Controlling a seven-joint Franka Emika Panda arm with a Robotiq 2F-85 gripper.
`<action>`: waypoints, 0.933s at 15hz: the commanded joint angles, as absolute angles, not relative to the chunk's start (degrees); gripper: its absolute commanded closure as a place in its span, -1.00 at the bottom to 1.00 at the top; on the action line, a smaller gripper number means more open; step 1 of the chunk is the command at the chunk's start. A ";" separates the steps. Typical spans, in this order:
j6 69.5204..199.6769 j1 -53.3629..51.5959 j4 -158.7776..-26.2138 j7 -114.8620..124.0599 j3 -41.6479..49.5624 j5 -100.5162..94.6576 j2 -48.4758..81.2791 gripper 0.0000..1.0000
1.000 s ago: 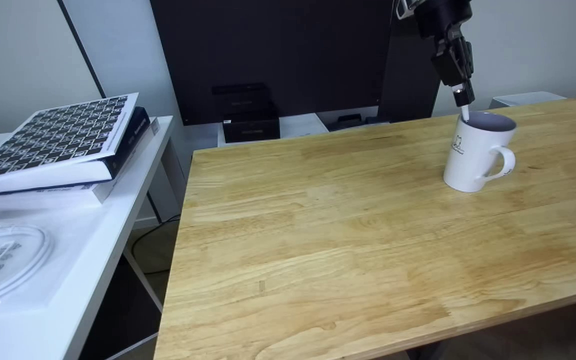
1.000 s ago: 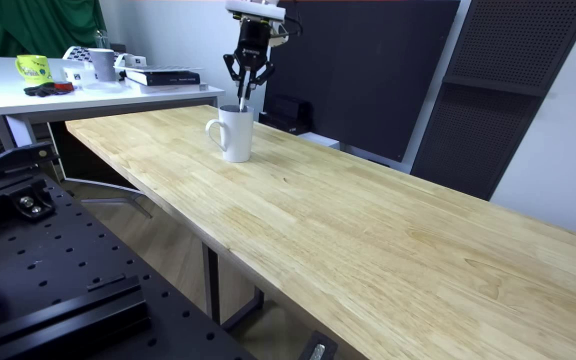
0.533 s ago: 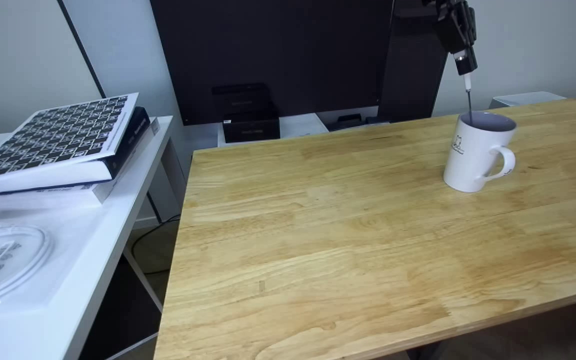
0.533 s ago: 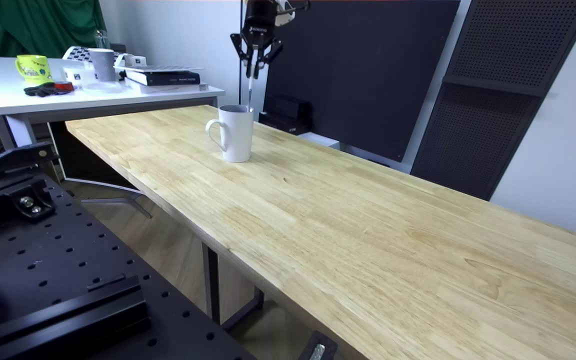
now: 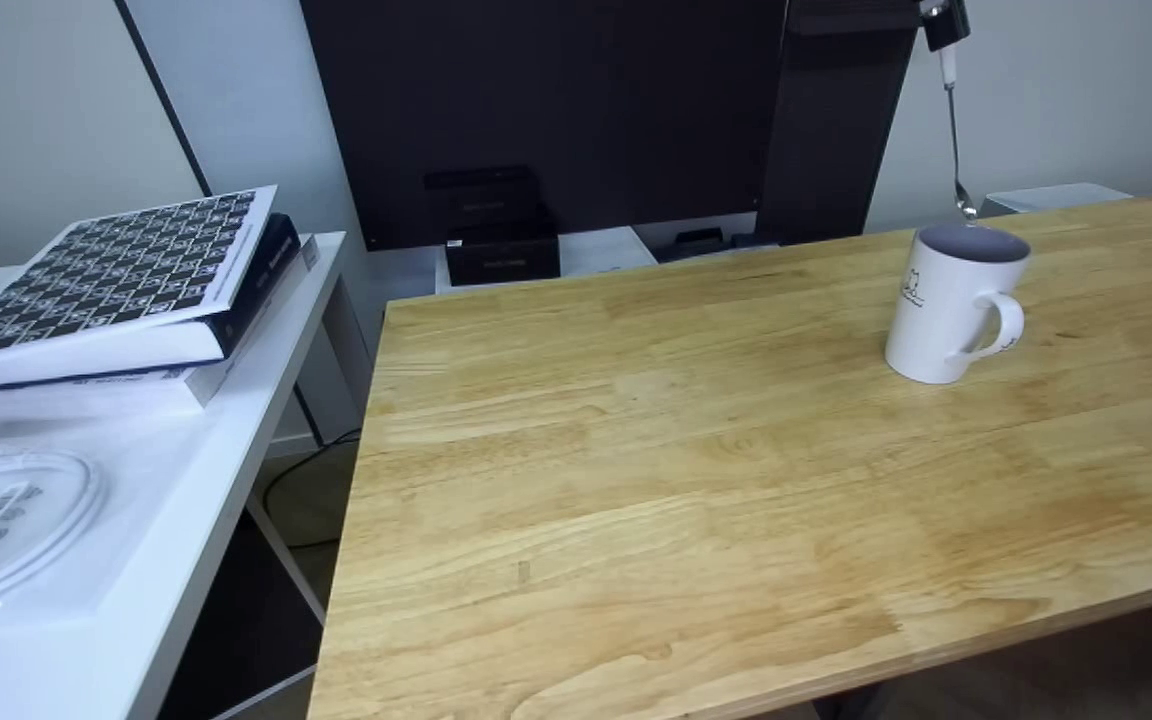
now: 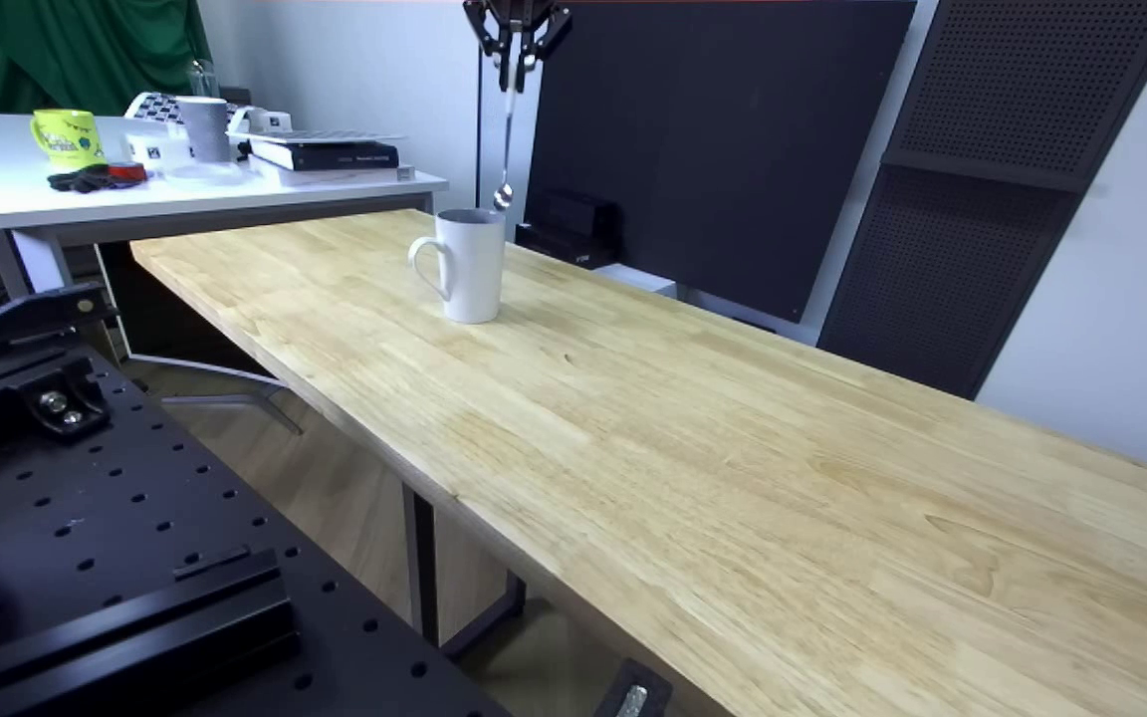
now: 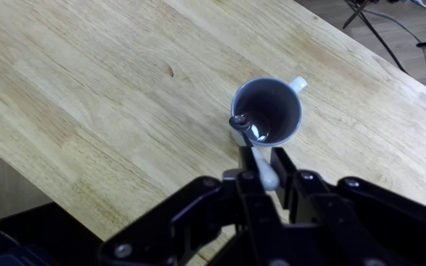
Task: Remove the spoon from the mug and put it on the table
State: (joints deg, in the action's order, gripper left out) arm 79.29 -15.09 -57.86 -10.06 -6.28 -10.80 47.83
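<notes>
Gripper pinches spoon by pale hndl — jaws nearly tog, w/ hndl btwn; spoon approx vert, bowl down — out of mug, nr its rim.

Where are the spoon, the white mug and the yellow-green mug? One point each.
Spoon (image 7: pixel 263 168): in the wrist view, on its white handle.
White mug (image 6: pixel 473 270): in an exterior view, on its outer wall.
Yellow-green mug (image 6: pixel 74 138): in an exterior view, on its printed side.
</notes>
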 commanded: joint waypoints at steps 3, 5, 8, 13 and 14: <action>75.27 -16.13 -53.69 -8.53 -5.36 -12.45 46.19 0.92; 74.75 -16.16 -53.43 -8.47 -5.27 -12.92 45.14 0.92; 75.42 -15.48 -55.82 -8.61 -4.91 -13.94 42.92 0.92; 74.10 -14.81 -62.00 -9.45 -2.80 -16.63 40.33 0.92; 73.75 -14.65 -63.73 -9.57 -2.49 -16.99 39.79 0.92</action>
